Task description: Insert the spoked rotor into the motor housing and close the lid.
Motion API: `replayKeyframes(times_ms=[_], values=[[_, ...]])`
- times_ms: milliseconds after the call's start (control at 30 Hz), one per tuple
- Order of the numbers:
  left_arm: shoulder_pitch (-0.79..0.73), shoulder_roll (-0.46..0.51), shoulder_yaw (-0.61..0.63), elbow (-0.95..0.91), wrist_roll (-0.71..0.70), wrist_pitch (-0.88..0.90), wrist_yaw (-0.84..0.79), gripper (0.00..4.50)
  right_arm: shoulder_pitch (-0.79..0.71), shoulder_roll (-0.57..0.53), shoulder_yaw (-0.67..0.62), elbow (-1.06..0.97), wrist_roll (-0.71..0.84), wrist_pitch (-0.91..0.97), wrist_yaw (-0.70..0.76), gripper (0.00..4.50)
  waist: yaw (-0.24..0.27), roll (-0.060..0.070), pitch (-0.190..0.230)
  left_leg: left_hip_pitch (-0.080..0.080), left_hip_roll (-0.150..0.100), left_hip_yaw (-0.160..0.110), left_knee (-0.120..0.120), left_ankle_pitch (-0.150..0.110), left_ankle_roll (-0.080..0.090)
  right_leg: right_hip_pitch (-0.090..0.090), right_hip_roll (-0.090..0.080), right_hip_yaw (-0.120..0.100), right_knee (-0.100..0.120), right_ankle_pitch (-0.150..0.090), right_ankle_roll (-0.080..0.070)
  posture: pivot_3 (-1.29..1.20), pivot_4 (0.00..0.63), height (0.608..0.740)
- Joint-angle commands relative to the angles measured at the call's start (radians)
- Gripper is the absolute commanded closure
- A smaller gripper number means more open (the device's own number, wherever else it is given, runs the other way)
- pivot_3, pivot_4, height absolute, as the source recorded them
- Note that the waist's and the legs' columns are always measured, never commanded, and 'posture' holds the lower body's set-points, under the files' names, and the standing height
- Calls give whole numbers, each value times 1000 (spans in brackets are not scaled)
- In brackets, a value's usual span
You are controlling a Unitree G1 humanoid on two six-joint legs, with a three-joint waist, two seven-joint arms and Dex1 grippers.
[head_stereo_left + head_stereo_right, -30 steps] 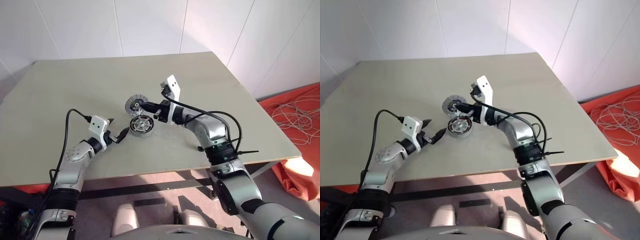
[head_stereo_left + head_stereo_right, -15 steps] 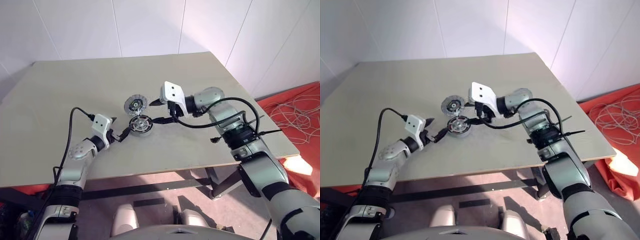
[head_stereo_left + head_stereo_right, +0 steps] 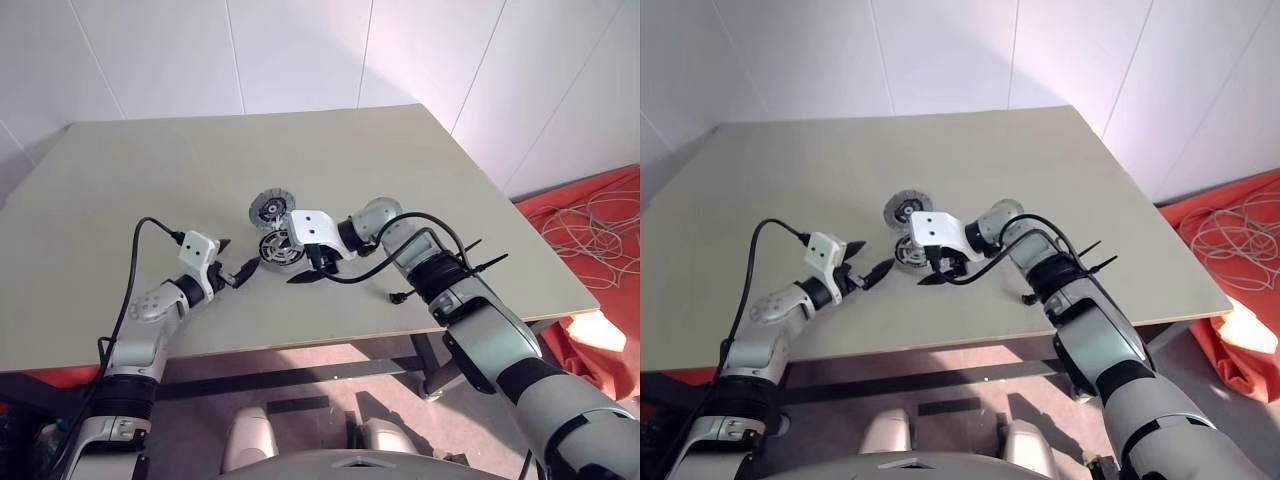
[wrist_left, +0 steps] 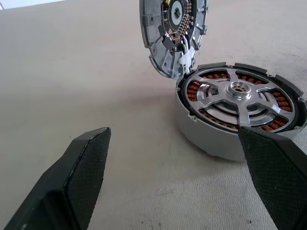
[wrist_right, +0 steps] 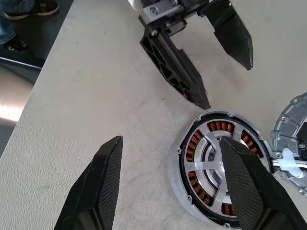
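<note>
Black right fingers point(image 5: 259, 191) now spread, apparently free of the lid point(image 3: 269, 208); left fingers point(image 4: 86, 163) remain open.

head cameras look down over the table point(image 3: 420, 180) from afar; both wrist cameras sit close, sharing the motor housing point(image 4: 240, 112).

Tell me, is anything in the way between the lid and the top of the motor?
The right gripper blocks it. The lid stands tilted open at the motor housing's far edge. The spoked rotor already sits inside. The right gripper hovers open just above and beside the housing.
</note>
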Motion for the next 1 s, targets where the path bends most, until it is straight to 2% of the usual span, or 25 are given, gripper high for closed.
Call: replayKeyframes(times_ms=[33, 300, 600, 700, 1000], values=[[-6, 29, 35, -43, -24, 5, -11, 0, -22, 18, -20, 35, -9, -38, -23, 892, 0, 0, 0, 0, 0, 0, 0, 0, 0, 0, 0, 0, 0, 0, 0, 0, 0, 740], [24, 24, 49, -120, -116, 118, -47, 0, -49, 44, -29, 193, -50, -78, -69, 892, 0, 0, 0, 0, 0, 0, 0, 0, 0, 0, 0, 0, 0, -1, -1, 0, 0, 740], [32, 24, 47, -138, -113, 130, -31, 0, -65, 37, -37, 281, -89, -136, -86, 892, -2, 0, 0, 0, 0, 0, 0, 0, 1, 0, 0, 0, 0, -1, -1, 0, 0, 740], [29, 22, 46, -130, -109, 124, -27, 0, -66, 38, -45, 287, -94, -141, -91, 1511, -2, 0, 0, 0, 0, 0, 0, 0, 1, 0, 0, 0, 0, -1, -1, 0, 0, 740], [29, 25, 50, -118, -101, 112, -20, 0, -73, 38, -66, 296, -109, -159, -115, 4475, -2, 0, 0, 0, 0, 0, 0, -1, 1, 0, 0, 0, 0, -1, -2, 0, 0, 740]])
